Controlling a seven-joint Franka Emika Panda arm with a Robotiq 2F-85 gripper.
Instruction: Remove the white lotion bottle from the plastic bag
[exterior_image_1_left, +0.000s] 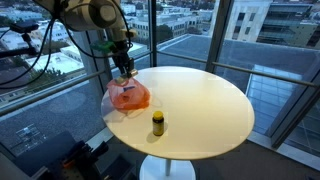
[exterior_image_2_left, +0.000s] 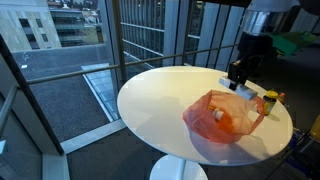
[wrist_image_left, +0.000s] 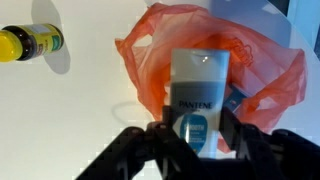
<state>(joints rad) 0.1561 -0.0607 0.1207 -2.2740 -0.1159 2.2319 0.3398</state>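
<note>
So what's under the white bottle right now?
The orange plastic bag lies under the white bottle. The bottle covers the bag's middle, but a blue item inside still shows beside it.

An upper-floor office-like room: tall dark-framed glass window walls (exterior_image_1_left: 190, 45) rise close behind the pincer (exterior_image_1_left: 124, 70), grey city buildings (exterior_image_1_left: 262, 20) stand far beyond it, and a round cream pedestal table (exterior_image_1_left: 200, 110) spreads beneath it.

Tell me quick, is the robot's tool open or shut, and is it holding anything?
Tool: closed, holding the white lotion bottle above the orange plastic bag.
</note>
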